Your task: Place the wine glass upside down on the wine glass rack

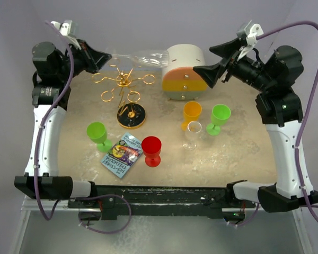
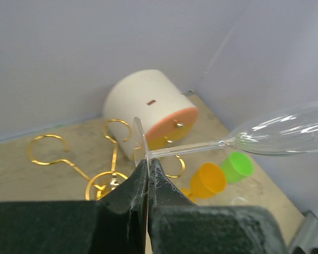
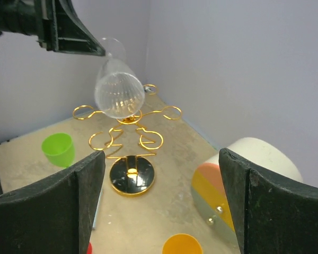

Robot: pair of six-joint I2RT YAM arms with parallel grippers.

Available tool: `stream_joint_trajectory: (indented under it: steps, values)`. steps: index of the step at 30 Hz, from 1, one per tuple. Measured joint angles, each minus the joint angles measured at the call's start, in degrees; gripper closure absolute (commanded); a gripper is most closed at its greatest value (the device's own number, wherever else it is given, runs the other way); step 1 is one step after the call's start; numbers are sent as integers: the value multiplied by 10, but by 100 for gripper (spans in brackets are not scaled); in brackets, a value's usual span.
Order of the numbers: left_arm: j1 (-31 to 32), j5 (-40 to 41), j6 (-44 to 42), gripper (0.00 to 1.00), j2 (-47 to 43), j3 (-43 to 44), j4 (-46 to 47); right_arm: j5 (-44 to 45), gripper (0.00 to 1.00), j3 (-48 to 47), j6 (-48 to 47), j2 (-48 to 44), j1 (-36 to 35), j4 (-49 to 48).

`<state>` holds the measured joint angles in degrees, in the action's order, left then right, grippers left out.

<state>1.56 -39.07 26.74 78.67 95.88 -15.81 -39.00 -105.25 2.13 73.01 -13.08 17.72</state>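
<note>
My left gripper (image 1: 102, 61) is shut on the flat foot of a clear wine glass (image 1: 144, 57). It holds the glass level in the air, with the stem and bowl pointing right, above and behind the rack. The left wrist view shows the jaws (image 2: 147, 162) pinching the foot, with the bowl (image 2: 286, 129) far right. The wine glass rack (image 1: 124, 81) is gold wire with looped arms on a round black base (image 1: 131, 117); it stands back left. The right wrist view shows the glass bowl (image 3: 118, 92) above the rack (image 3: 128, 123). My right gripper (image 1: 204, 74) is open and empty by the drawer box.
A white-and-orange drawer box (image 1: 184, 71) stands at back centre. An orange cup (image 1: 192, 112), a green cup (image 1: 220, 116), and a clear cup (image 1: 193, 133) stand mid-right. Another green cup (image 1: 97, 133), a red cup (image 1: 151, 150) and a booklet (image 1: 122, 155) sit near the front.
</note>
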Motion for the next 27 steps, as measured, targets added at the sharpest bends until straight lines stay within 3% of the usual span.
stream_joint_trajectory:
  steps: [14, 27]
  values:
    - [-56, 302, -256, 100, -46, 88, -112, 120, 5, 12, -101, -1, 8, 77]
    - [-60, 498, -467, 100, 106, 240, -106, 184, 4, 240, -161, -35, 15, 57]
